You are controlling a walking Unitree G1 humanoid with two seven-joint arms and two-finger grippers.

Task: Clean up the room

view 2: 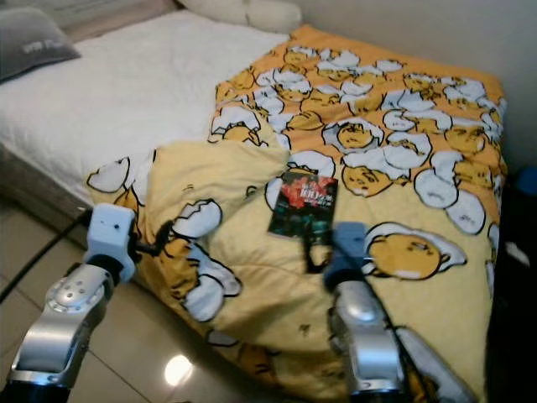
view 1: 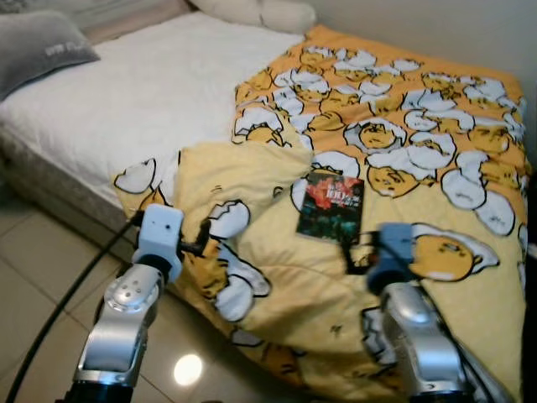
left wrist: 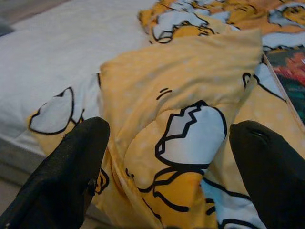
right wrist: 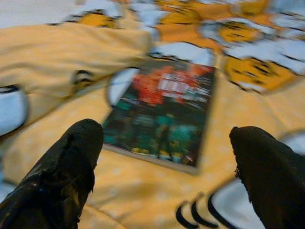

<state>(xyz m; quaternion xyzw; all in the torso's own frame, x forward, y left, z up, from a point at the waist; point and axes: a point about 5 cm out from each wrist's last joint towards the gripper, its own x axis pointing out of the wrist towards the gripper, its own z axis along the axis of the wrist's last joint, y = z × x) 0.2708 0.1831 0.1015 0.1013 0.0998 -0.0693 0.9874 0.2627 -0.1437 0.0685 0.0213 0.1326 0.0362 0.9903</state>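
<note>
A book [view 1: 331, 206] with a dark green and red cover is seen lying flat on the yellow egg-patterned blanket [view 1: 403, 151], which is spread over the bed [view 1: 126, 92] and hangs crumpled toward the tiled floor [view 1: 33, 285]. The right tool [right wrist: 164, 157] is held just short of the book's near edge, its fingers spread wide apart — nothing between them. The left tool [left wrist: 167, 157] is likewise spread open, pointed at a raised fold of the blanket. A grey pillow [view 1: 38, 46] is seen at the bed's far corner.
</note>
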